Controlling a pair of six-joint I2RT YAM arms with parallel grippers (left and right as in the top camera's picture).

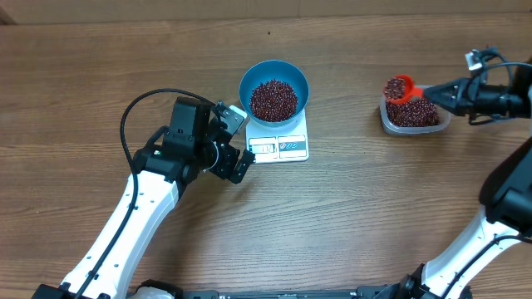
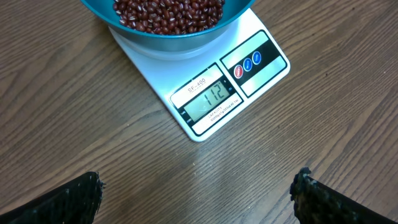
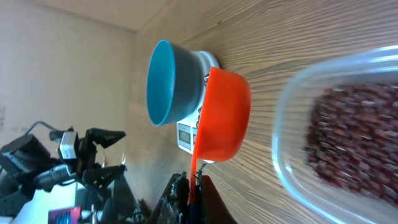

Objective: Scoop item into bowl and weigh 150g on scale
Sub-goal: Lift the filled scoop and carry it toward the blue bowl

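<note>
The blue bowl (image 1: pixel 274 91) stands on the white scale (image 1: pixel 281 148) and holds a heap of dark red beans (image 1: pixel 273 99). In the left wrist view the scale's display (image 2: pixel 208 102) reads 112, with the bowl (image 2: pixel 168 37) at the top edge. My left gripper (image 1: pixel 240 141) hovers open just left of the scale, with bare table between its fingers (image 2: pixel 198 193). My right gripper (image 1: pixel 440 91) is shut on the handle of an orange scoop (image 1: pixel 399 87) loaded with beans, held over the clear tub (image 1: pixel 440 124). In the right wrist view the scoop (image 3: pixel 224 115) shows up beside the blue bowl.
The clear plastic tub at the right holds more beans (image 3: pixel 354 137). A black cable (image 1: pixel 133 112) loops from the left arm over the table. The right arm's base reaches in from the lower right (image 1: pixel 499 216). Bare wood surrounds the scale.
</note>
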